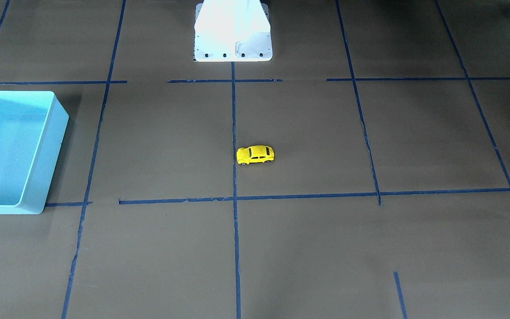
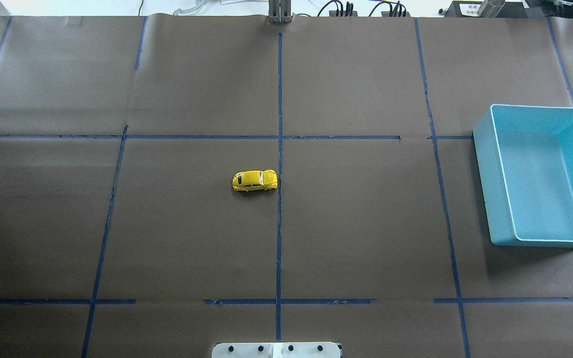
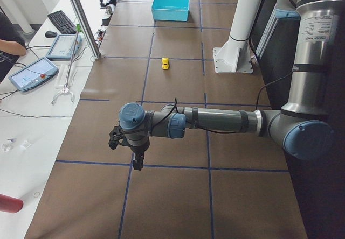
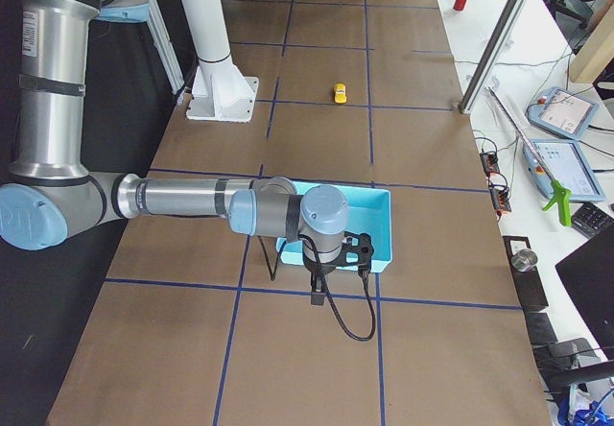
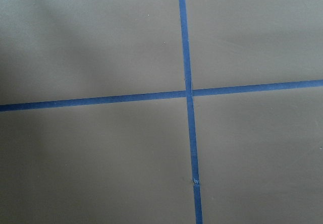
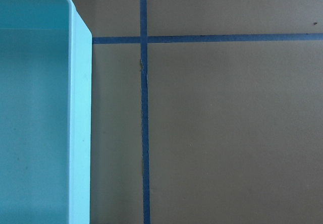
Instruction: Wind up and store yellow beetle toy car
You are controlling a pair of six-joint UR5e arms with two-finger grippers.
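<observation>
The yellow beetle toy car [image 1: 255, 155] [image 2: 254, 180] stands on its wheels near the middle of the brown table, just beside the centre tape line. It is small and far off in both side views [image 3: 165, 63] [image 4: 340, 93]. The empty light blue bin [image 2: 485, 164] [image 1: 56, 146] [image 6: 81, 133] sits on the robot's right side. My left gripper [image 3: 136, 161] hangs over bare table at the left end, far from the car. My right gripper [image 4: 319, 294] hangs just outside the bin's [image 4: 384, 224] near wall. Whether either is open or shut I cannot tell.
The white robot pedestal [image 1: 233, 31] [image 2: 276, 349] stands at the table's robot side. Blue tape lines [image 5: 187, 93] grid the table. A metal post [image 3: 81, 18] and a side desk with tablets [image 3: 31, 73] flank the far edge, where a person's arm [image 3: 8, 34] rests.
</observation>
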